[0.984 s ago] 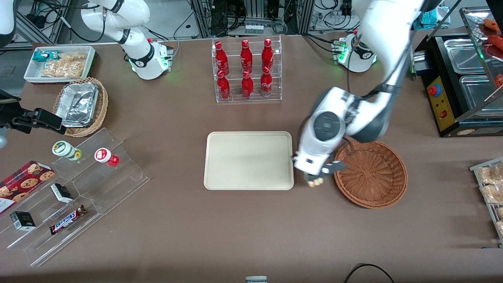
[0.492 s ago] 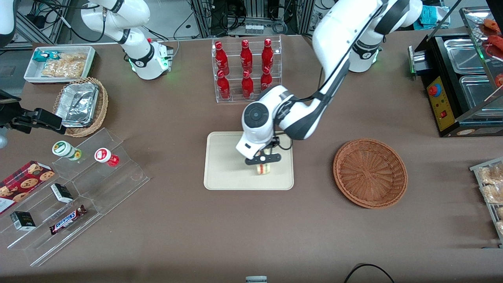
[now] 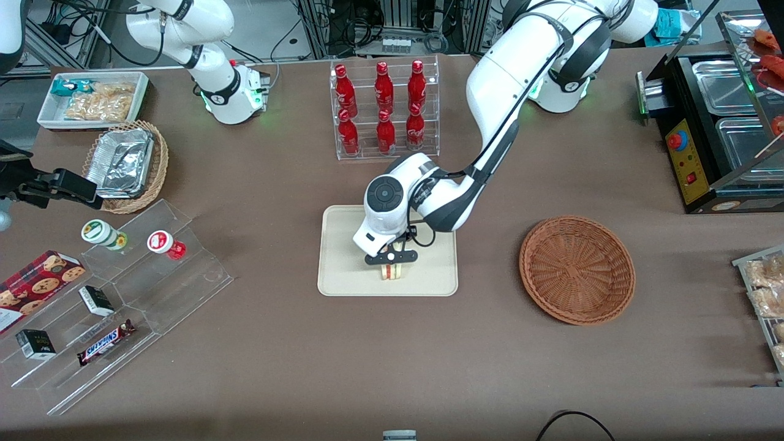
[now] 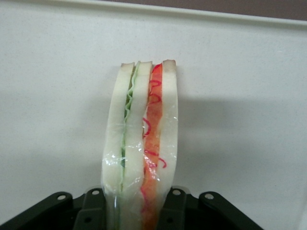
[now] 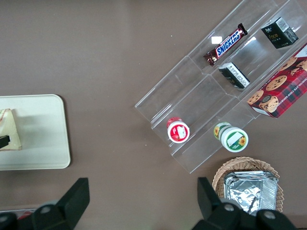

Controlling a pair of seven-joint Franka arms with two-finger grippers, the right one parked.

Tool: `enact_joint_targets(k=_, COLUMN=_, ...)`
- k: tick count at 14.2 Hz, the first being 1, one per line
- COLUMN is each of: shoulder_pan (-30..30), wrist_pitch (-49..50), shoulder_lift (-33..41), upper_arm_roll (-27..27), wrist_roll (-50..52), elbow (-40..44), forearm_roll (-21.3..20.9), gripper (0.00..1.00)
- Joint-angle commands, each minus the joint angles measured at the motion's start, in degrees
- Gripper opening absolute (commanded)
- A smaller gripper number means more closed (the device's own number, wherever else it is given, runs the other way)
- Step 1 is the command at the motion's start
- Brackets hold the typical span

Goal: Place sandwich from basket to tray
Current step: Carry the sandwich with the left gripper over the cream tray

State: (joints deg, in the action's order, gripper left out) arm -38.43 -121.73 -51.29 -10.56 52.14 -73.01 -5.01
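Sandwich (image 3: 392, 271): wedge of pale white bread, wrapped in clear film, green filling in one seam and red-orange in the other (image 4: 142, 143); held on edge with the cut face toward the front camera. Gripper (image 3: 392, 264): left arm's, black fingers pinching the sandwich from both sides, bread squeezed between the pads (image 4: 175, 206). Position: over the tray (image 3: 343, 269), in the part nearest the front camera; whether the sandwich touches the tray floor cannot be told. Tray: flat cream-beige rectangle with rounded corners and low rim, at mid-table. Basket (image 3: 577, 269): round reddish-brown wicker bowl, beside the tray toward the working arm's end of the table, well apart from the gripper, nothing in it. Bottle rack (image 3: 385, 109): clear acrylic, six red bottles in two tiers, farther from the front camera than the tray. Stepped acrylic shelf (image 3: 110, 306): toward the parked arm's end, carrying a Snickers bar (image 3: 105, 342) and two small cups.
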Motion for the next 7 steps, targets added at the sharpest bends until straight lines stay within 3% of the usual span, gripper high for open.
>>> enact_joint_targets(k=1, shoulder_pan=-0.59, wrist_pitch=-0.08, shoulder_lift=-1.09, upper_arm_roll=0.1, wrist_roll=-0.02, elbow=1.81, forearm_roll=-1.23, gripper=0.41)
enact_joint_targets(k=2, shoulder_pan=-0.5, wrist_pitch=0.27, shoulder_lift=-0.92, upper_arm_roll=0.1, wrist_roll=-0.02, elbow=1.81, forearm_roll=-1.23, gripper=0.74)
enact_joint_targets(k=3, shoulder_pan=-0.5, wrist_pitch=0.88, shoulder_lift=-0.39, upper_arm_roll=0.1, wrist_roll=-0.02, elbow=1.81, forearm_roll=-1.14, gripper=1.0)
enact_joint_targets(k=7, shoulder_pan=1.16, wrist_pitch=8.43, shoulder_lift=7.49, upper_arm_roll=0.45, wrist_roll=-0.98, elbow=1.29, forearm_roll=-0.79, gripper=1.0)
